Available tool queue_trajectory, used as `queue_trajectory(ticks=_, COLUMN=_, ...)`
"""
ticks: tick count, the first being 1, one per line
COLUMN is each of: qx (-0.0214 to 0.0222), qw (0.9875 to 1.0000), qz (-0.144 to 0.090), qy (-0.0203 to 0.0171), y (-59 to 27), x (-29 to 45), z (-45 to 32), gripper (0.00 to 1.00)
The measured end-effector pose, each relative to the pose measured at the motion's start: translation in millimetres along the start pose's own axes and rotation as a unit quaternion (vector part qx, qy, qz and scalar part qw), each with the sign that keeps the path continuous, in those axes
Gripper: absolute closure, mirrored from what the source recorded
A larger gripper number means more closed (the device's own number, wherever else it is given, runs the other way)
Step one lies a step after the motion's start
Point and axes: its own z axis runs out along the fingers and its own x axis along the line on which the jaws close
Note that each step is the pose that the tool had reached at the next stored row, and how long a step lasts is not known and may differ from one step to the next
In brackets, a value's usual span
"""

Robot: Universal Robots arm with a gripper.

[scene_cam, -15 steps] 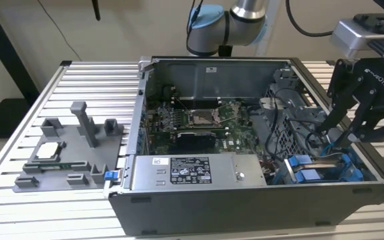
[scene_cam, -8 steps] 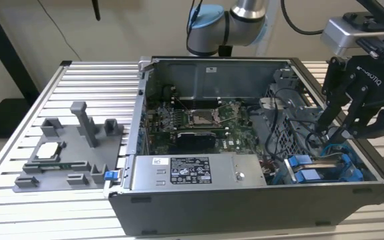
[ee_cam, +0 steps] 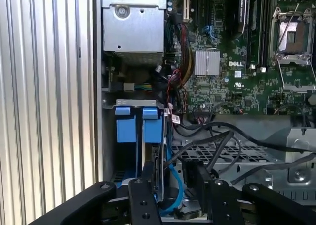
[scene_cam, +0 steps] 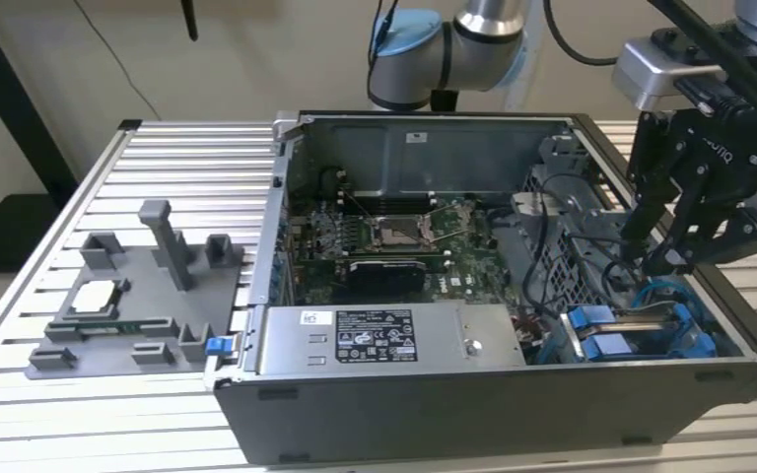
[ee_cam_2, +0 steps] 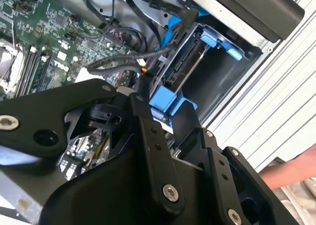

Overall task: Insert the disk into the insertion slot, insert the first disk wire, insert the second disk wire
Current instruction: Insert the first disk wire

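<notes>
Shows an open grey computer case [scene_cam: 484, 419] lying on a ribbed metal tabletop [scene_cam: 115, 424], with a green motherboard [scene_cam: 392, 232] in its floor. Bears white lettering on that board in the first wrist view, left unread here. Holds a silver power supply [scene_cam: 477, 340] along the near wall, carrying a white and black label [scene_cam: 376, 335] of fine print; another small white sticker [scene_cam: 418, 137] on the far inner wall. Contains, at the corner toward the exterior view's right, the insertion slot [ee_cam: 136, 103], with the disk [ee_cam: 156, 168] already seated in it, edge-on, connector side up, under its blue tab. Keeps just beside it a second blue-tabbed carrier [ee_cam: 122, 128]. Places the tool [scene_cam: 668, 261] right over that bay, fingers [ee_cam: 148, 185] apart and clamped on nothing visible, one finger close beside the disk's edge, a blue cable [ee_cam: 174, 185] running through the gap. Lets black wires [ee_cam: 222, 136] trail loose over the perforated cage nearby. Has, well apart toward the exterior view's left, a grey fixture [scene_cam: 155, 286] cradling a processor chip [scene_cam: 94, 296]. Catches a person's arm [ee_cam_2: 291, 170] beyond the case in the second wrist view.
</notes>
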Motion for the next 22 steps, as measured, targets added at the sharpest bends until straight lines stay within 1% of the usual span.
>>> queue_trajectory(ticks=1, qx=0.0036, qw=1.0, qz=0.0, qy=-0.0001, y=0.4, x=-1.6, z=0.8, gripper=0.0)
queue_trajectory(ticks=2, qx=0.0061, qw=1.0, qz=-0.001, qy=-0.0001, y=0.8, x=-3.3, z=1.5, gripper=0.0)
queue_trajectory(ticks=6, qx=0.0128, qw=0.9999, qz=-0.001, qy=-0.0001, y=3.5, x=-11.4, z=3.0, gripper=0.0)
queue_trajectory(ticks=8, qx=0.0159, qw=0.9999, qz=-0.003, qy=0.0014, y=4.2, x=-13.4, z=3.5, gripper=0.0)
queue_trajectory(ticks=13, qx=0.0174, qw=0.9998, qz=-0.013, qy=0.0041, y=5.4, x=-13.5, z=4.5, gripper=0.0)
queue_trajectory(ticks=16, qx=0.0184, qw=0.9996, qz=-0.023, qy=0.0042, y=6.6, x=-13.5, z=5.3, gripper=0.0)
queue_trajectory(ticks=22, qx=0.0197, qw=0.9986, qz=-0.049, qy=0.0039, y=7.6, x=-13.4, z=7.1, gripper=0.0)
